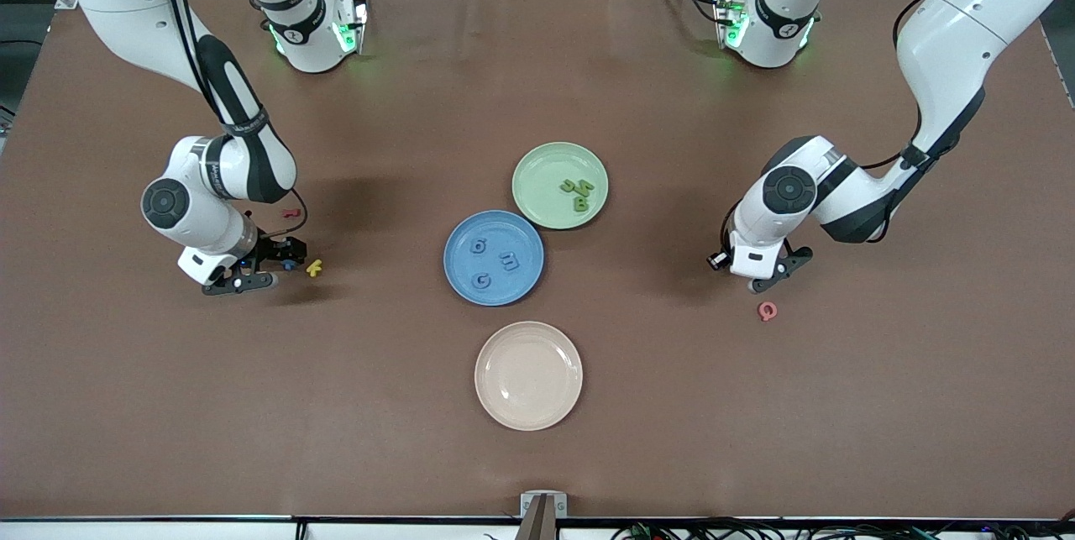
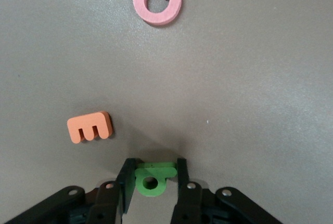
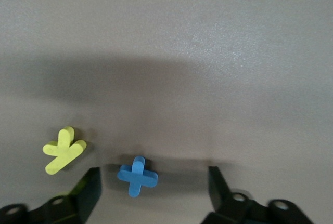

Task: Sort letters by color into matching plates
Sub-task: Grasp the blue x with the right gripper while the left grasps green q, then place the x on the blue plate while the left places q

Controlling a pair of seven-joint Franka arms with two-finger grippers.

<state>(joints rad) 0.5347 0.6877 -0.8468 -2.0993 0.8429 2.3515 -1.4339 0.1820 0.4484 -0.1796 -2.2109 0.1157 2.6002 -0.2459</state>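
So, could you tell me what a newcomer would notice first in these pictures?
Probably the three plates in mid-table: the green plate holding green letters, the blue plate holding blue letters, and the bare cream plate nearest the front camera. Next, the left gripper shut on a green letter, and the open right gripper around a blue cross.

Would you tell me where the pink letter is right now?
The pink letter lies on the table toward the left arm's end, just nearer the front camera than the left gripper.
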